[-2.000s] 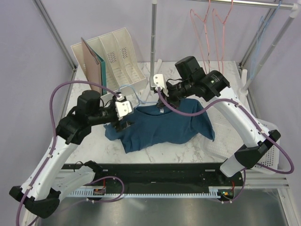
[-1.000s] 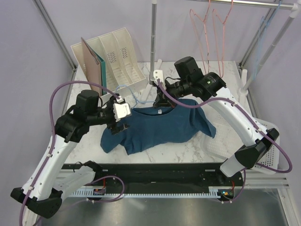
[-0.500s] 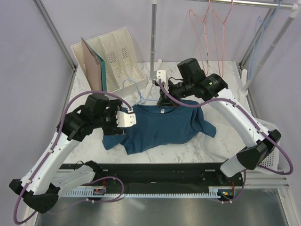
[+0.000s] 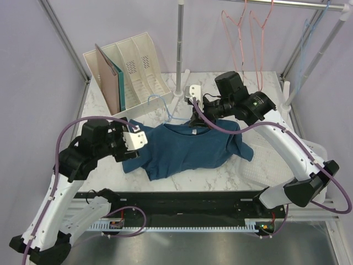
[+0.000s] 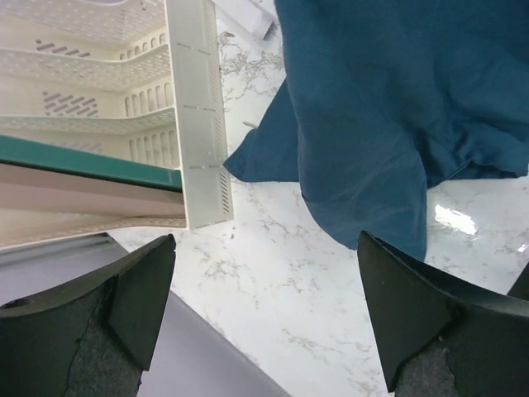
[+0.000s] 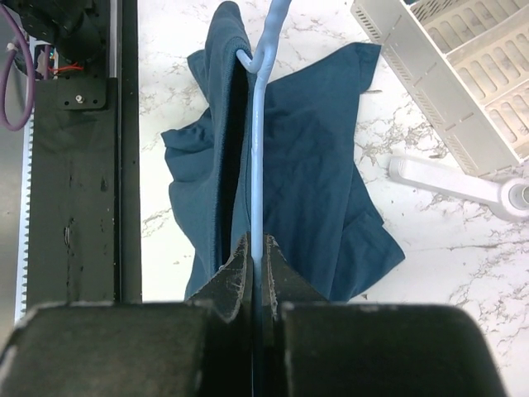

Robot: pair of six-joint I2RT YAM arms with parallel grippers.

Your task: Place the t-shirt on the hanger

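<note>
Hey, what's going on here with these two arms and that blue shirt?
Two robot arms are trying to get a dark teal-blue cotton t-shirt onto a thin light-blue wire hanger. The right pincer is clamped on the hanger's wire, which runs along the shirt's collar with its hook poking out. The shirt hangs partly from the hanger over the white marble table. The left pincer is open and empty, hovering by a sleeve. The shirt isn't fully hung yet.

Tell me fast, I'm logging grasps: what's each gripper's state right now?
Left gripper: open, holding nothing.
Right gripper: closed on the hanger wire.
</note>
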